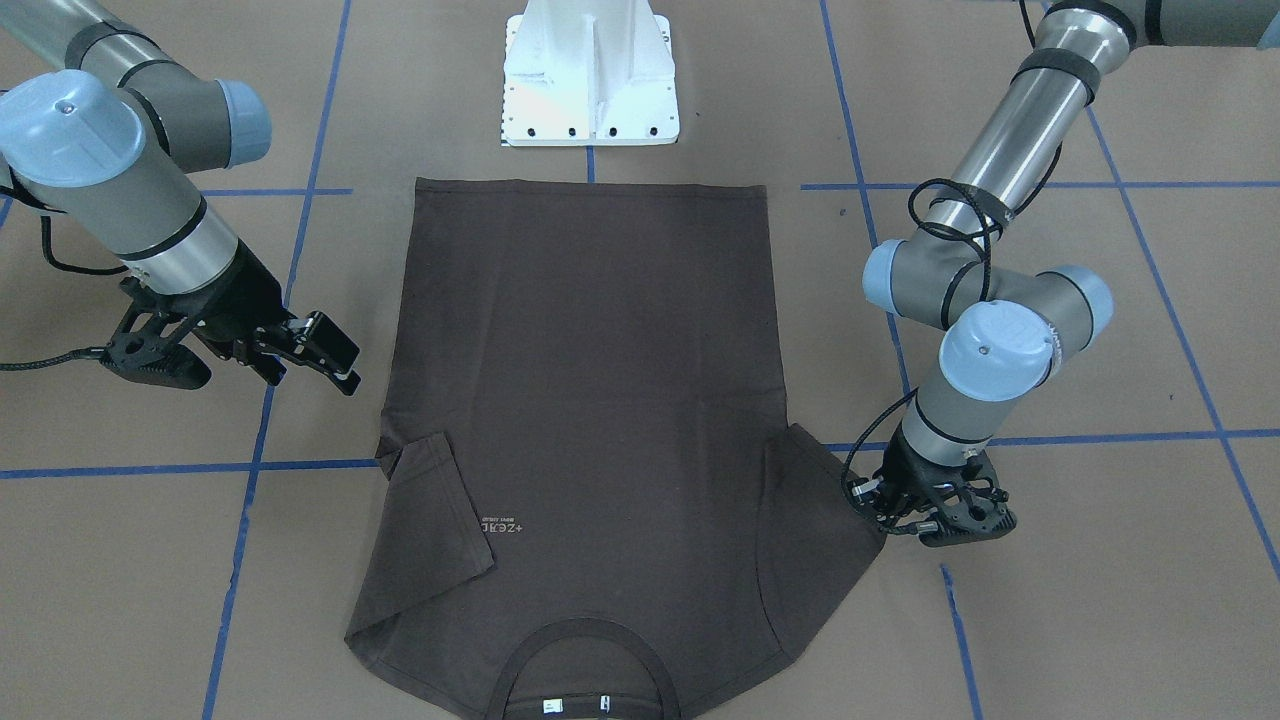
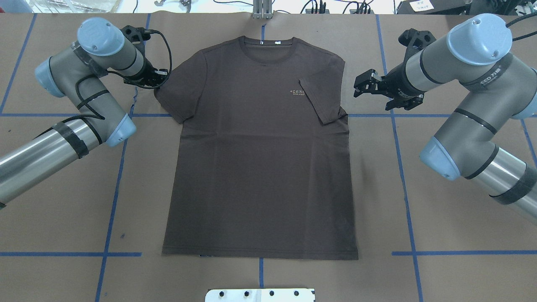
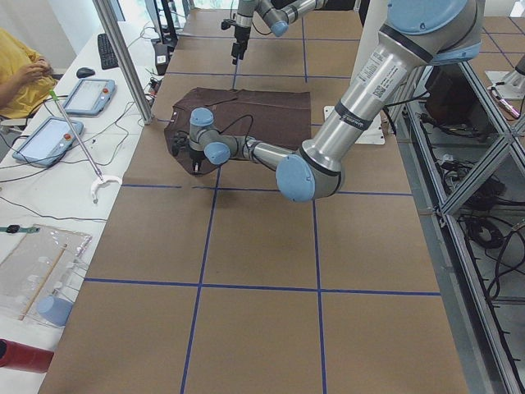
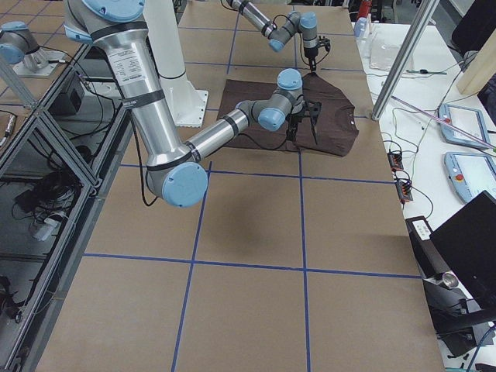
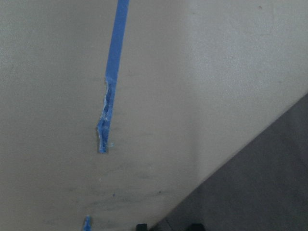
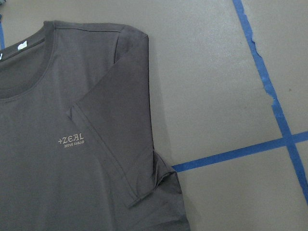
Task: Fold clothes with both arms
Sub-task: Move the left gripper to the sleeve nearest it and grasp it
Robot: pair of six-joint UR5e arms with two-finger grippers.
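The dark brown T-shirt [image 2: 260, 167] lies flat, collar away from the robot's base, pale chest lettering [image 2: 297, 92] facing up. The sleeve [image 2: 321, 100] on my right side is folded in over the chest; it also shows in the right wrist view [image 6: 120, 120]. The other sleeve [image 2: 180, 92] lies spread out. My left gripper [image 2: 160, 79] is low at that sleeve's outer edge; in its wrist view the two fingertips [image 5: 140, 226] stand slightly apart with the fabric edge [image 5: 269, 183] between them, and it is nearly closed. My right gripper [image 2: 361, 87] is open and empty, off the shirt beside the folded sleeve.
The white base pedestal [image 1: 590, 75] stands just beyond the shirt's hem. Blue tape lines [image 2: 402, 167] cross the brown table cover. In the left side view a person in yellow [image 3: 20, 70] sits by tablets past the table's end, next to a metal post [image 3: 123, 57].
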